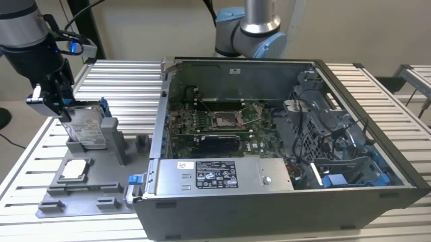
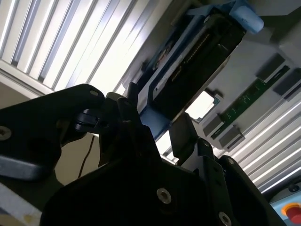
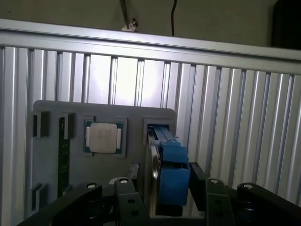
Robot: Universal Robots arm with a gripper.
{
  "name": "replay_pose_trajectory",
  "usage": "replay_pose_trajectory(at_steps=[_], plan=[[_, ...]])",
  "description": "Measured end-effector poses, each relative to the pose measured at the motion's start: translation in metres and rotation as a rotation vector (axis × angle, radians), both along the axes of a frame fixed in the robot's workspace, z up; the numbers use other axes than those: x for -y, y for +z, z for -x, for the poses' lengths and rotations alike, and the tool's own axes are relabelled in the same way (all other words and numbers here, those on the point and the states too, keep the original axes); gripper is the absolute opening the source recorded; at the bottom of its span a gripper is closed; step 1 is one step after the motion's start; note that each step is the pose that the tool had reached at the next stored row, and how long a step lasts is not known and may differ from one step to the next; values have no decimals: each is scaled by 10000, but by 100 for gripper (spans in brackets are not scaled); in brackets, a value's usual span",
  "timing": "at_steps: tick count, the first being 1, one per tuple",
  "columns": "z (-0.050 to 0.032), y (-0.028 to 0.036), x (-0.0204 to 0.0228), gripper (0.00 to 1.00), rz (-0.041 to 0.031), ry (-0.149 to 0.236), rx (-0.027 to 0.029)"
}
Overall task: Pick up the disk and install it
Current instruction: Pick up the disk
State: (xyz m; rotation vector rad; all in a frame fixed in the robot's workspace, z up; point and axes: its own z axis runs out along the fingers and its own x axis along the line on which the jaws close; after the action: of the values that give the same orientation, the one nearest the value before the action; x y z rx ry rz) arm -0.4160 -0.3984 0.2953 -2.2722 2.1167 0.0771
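Jaws of the gripper (image 3: pixel 164 176) stand wide open, on either side of the disk (image 3: pixel 173 165). It stands on edge between them, silver-grey metal in a blue carrier, over the grey tray (image 3: pixel 134 110).

- The arm (image 1: pixel 259 15) has silver-grey tube sections and pale blue caps on rounded joints.
- Its wrist (image 1: pixel 34 60) is dark, with black cables and a small blue light.
- The claw (image 3: pixel 164 176) is matte black with silver screws.
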Motion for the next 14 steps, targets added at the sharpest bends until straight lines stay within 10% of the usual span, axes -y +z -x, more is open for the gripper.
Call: replay_pose_trajectory(at_steps=[14], plan=[[0, -159, 0, 100, 1, -2, -1]])
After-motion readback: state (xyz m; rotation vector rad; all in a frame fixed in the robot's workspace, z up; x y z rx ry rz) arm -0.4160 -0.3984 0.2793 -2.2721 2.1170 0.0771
